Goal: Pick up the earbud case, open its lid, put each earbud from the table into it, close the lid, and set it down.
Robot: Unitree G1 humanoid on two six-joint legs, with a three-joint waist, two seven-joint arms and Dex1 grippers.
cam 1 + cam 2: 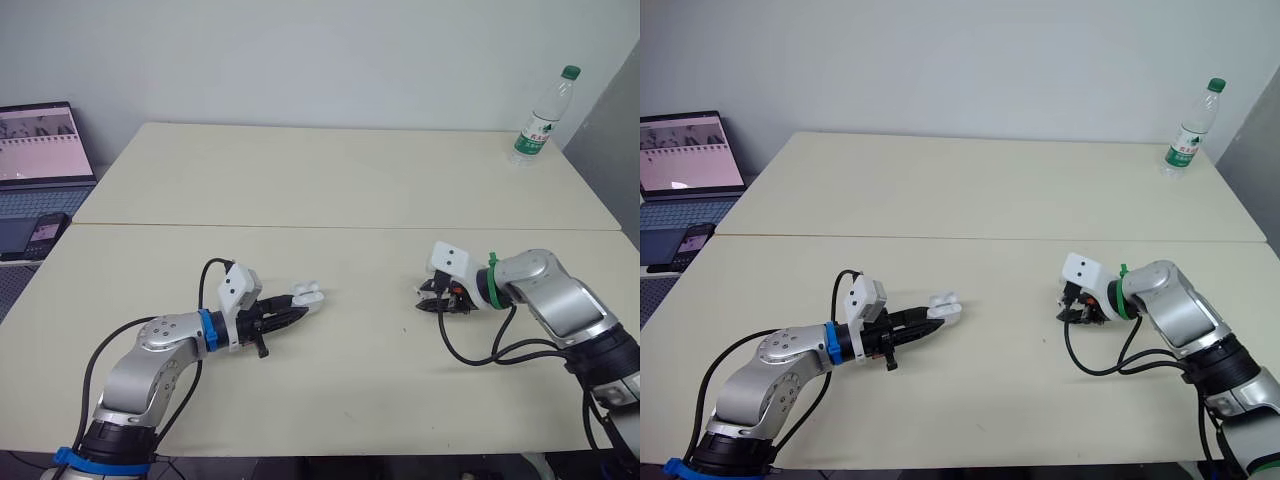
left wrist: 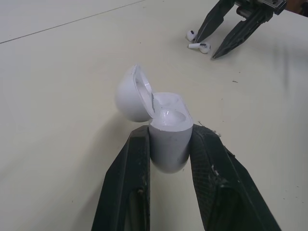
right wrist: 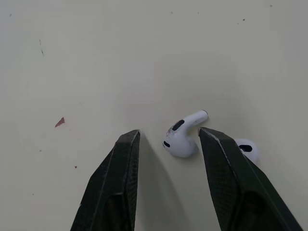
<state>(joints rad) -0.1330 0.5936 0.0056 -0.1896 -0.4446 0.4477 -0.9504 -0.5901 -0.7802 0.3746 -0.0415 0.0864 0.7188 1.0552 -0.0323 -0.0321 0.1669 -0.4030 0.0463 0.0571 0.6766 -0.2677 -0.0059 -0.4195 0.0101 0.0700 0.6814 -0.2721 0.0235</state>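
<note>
Plainly, the left gripper [image 1: 934, 325] is clamped on the small white glossy plastic earbud case [image 2: 168, 139], its two black fingers pressing the rounded body from either side. We see the case in the near half of the pale cream worktop [image 1: 350, 190], left of the middle and closer to the front edge than to the far one. Its long axis runs in line with the fingers, with the open mouth facing up. The domed lid [image 2: 131, 95] is hinged back and stands tilted to one side of the mouth. Whether the case clears the surface we cannot tell.

Well apart from it, right of the middle, the right gripper [image 1: 428, 302] is spread, its tips down at the worktop and holding nothing. One white earbud [image 3: 182, 139] lies on its side between those tips, its stem slanting away from the wrist. The second white earbud [image 3: 246, 148] lies just beside it, partly hidden by one finger.

A clear plastic water bottle with a green cap [image 1: 543, 115] stands upright near the far right corner, and an open laptop [image 1: 40, 150] sits off the left edge
</note>
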